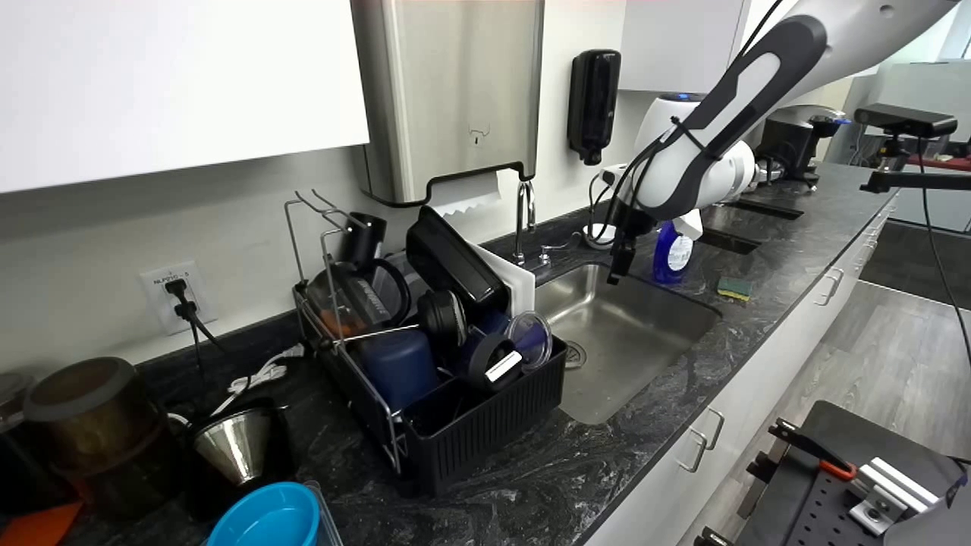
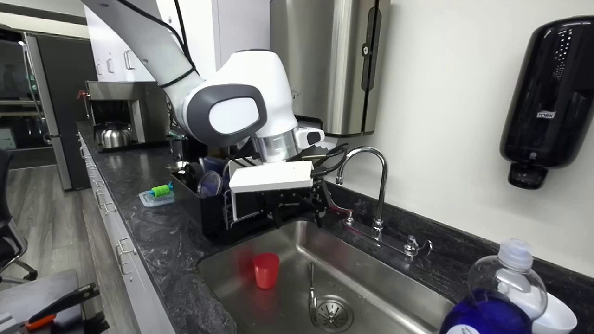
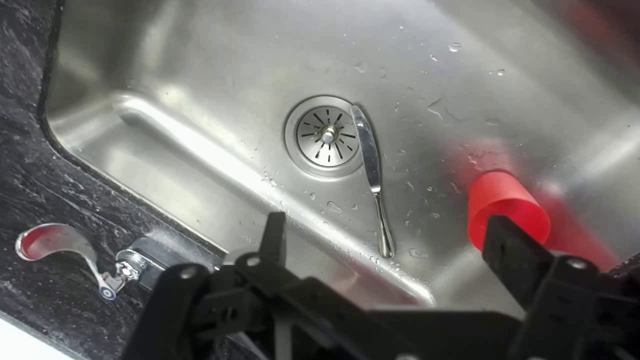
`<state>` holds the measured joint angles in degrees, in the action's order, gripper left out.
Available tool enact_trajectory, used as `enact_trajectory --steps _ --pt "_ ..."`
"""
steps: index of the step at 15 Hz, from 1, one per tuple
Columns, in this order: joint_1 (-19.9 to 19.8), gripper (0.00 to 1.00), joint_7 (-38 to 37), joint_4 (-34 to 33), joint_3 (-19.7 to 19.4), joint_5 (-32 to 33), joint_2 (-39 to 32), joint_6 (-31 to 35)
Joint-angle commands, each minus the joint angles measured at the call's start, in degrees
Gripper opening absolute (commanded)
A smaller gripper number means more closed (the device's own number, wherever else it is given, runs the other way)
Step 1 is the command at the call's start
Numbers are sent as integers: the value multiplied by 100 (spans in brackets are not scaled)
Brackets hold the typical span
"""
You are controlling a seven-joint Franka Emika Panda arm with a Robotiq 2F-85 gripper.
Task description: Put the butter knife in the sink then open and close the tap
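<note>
The butter knife lies flat on the floor of the steel sink, its blade tip over the drain's edge. In an exterior view the knife shows beside the drain too. My gripper hangs above the basin, open, with nothing between its fingers. An exterior view puts the gripper over the sink end near the dish rack, close to the tap. The chrome tap stands upright behind the sink. One tap lever shows left of my fingers, apart from them; another lever is farther along.
A red cup stands in the sink, beyond the right finger. The loaded black dish rack borders the basin. At the opposite end are a blue soap bottle, a white bowl and a sponge. A towel dispenser hangs above.
</note>
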<state>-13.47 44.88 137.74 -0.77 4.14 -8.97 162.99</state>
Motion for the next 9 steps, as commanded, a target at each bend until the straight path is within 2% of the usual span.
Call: enact_trajectory --steps 1,9 --pt "106 100 -90 73 -129 -14 97 -30" --pt "156 100 -191 215 -192 -15 277 -115"
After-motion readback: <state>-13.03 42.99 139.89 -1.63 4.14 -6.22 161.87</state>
